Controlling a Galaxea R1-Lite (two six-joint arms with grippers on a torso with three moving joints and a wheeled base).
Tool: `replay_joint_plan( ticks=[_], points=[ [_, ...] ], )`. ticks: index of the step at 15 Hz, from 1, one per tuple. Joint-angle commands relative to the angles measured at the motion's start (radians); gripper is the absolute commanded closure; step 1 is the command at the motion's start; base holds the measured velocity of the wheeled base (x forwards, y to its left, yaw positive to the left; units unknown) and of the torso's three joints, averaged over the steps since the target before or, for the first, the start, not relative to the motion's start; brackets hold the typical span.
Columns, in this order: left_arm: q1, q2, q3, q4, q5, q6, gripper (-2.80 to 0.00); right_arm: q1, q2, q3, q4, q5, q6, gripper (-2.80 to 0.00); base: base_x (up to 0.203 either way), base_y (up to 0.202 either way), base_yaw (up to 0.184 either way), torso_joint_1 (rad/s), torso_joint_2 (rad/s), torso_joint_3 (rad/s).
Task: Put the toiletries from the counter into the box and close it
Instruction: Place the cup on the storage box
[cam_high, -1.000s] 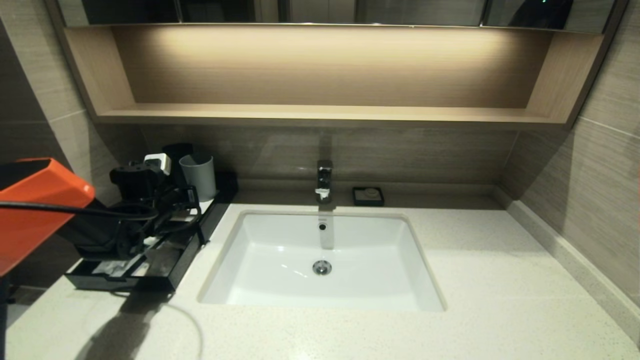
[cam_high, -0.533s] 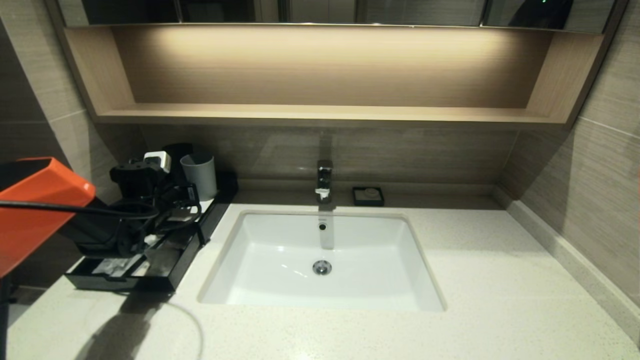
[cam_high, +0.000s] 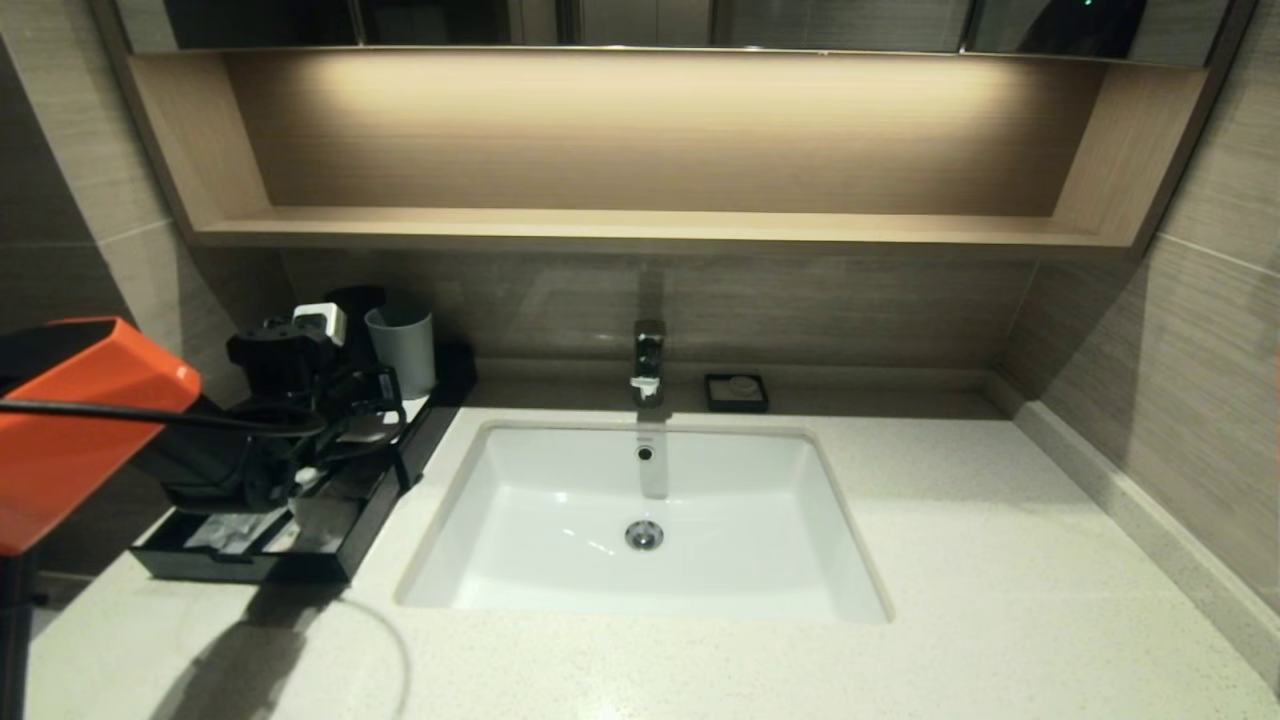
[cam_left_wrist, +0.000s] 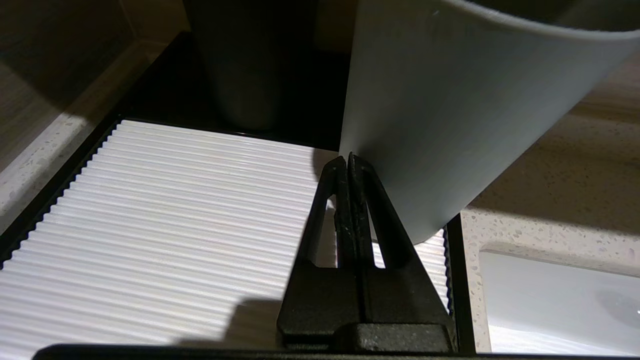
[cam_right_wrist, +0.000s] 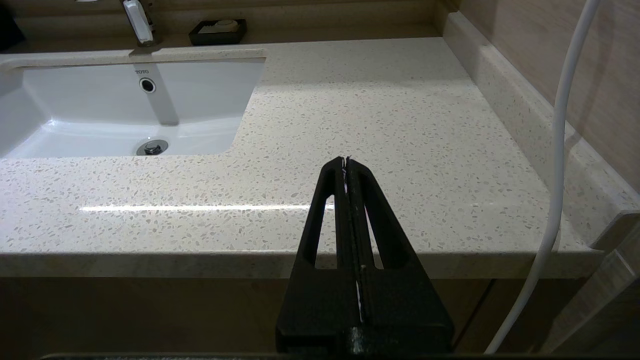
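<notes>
The left gripper (cam_left_wrist: 348, 161) is hovering over the white ribbed panel (cam_left_wrist: 165, 200) on top of the black box (cam_high: 375, 490) at the left of the head view, its fingers pressed together on nothing, tips just beside the pale grey cup (cam_left_wrist: 450, 115). The drawer (cam_high: 235, 545) is standing pulled out with clear-wrapped toiletries (cam_high: 232, 530) lying inside. The right gripper (cam_right_wrist: 346, 162) is hanging before the counter (cam_right_wrist: 380, 130) edge, fingers closed and empty, sink basin (cam_high: 640, 520) to its left.

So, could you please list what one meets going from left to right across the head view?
Left gripper over the box → grey cup → faucet above the sink → soap dish → bare counter.
</notes>
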Motion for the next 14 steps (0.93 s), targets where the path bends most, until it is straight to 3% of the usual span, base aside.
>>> replay_joint_plan(
  ticks=[1, 14],
  points=[
    [0.001, 0.019, -0.017, -0.003, 0.001, -0.001, 0.00, 0.000, 0.002, -0.001, 0.000, 0.000, 0.000, 0.00, 0.000, 0.000, 0.000, 0.000, 0.00, 0.000],
    [0.013, 0.033, -0.050, -0.006, 0.001, -0.003, 0.00, 0.000, 0.002, 0.000, 0.000, 0.001, 0.000, 0.00, 0.000, 0.000, 0.000, 0.000, 0.00, 0.000]
  ],
)
